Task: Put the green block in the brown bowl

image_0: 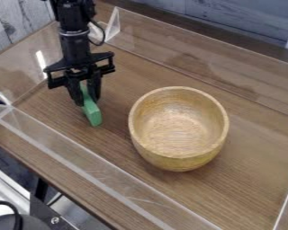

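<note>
In the camera view, I have the gripper (84, 90) clamped on the green block (93, 110), fingers closed across its far portion; this leaves the near end protruding, which should help a clean release. The block is at the tabletop (136, 73), left of the brown bowl (178, 128) in the frame and apart from it. The bowl sits upright, mouth up, ready to receive; I judge a lift over its rim is required next.

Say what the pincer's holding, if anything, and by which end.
It looks closed on the green block by its far end, near end sticking out toward the camera.
</note>
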{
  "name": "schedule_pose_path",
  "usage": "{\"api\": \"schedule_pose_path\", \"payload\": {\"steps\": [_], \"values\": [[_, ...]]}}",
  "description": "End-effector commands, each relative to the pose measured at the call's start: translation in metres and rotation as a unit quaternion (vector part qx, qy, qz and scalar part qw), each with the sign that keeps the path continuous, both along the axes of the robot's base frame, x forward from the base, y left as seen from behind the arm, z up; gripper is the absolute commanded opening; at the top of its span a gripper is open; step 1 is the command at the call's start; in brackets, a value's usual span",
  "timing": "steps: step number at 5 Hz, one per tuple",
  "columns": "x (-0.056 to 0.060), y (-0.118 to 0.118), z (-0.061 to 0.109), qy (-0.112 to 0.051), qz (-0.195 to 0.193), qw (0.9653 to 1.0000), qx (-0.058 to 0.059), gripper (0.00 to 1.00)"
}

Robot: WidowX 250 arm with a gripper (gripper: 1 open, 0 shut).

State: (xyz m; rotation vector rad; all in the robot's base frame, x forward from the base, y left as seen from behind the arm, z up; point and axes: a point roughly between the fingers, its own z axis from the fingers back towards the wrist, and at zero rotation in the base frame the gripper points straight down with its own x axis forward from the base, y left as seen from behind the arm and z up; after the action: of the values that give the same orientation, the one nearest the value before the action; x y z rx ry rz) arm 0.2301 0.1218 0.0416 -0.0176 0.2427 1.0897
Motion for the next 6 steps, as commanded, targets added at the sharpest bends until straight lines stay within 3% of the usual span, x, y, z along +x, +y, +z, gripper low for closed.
{"api": "schedule_pose_path", "payload": {"steps": [1, 3, 4, 5, 6], "values": [[0.011, 0.001, 0.037, -0.030, -0.029, 0.9992, -0.001, 0.00], [0.014, -0.035, 0.087, -0.024, -0.055, 0.9966, -0.056, 0.00], [0.024, -0.063, 0.097, -0.006, -0.068, 0.9953, -0.069, 0.00], [0.036, -0.102, 0.097, 0.012, -0.101, 0.9921, -0.073, 0.00], [0.027, -0.121, 0.094, 0.010, -0.130, 0.9883, -0.078, 0.00]]}}
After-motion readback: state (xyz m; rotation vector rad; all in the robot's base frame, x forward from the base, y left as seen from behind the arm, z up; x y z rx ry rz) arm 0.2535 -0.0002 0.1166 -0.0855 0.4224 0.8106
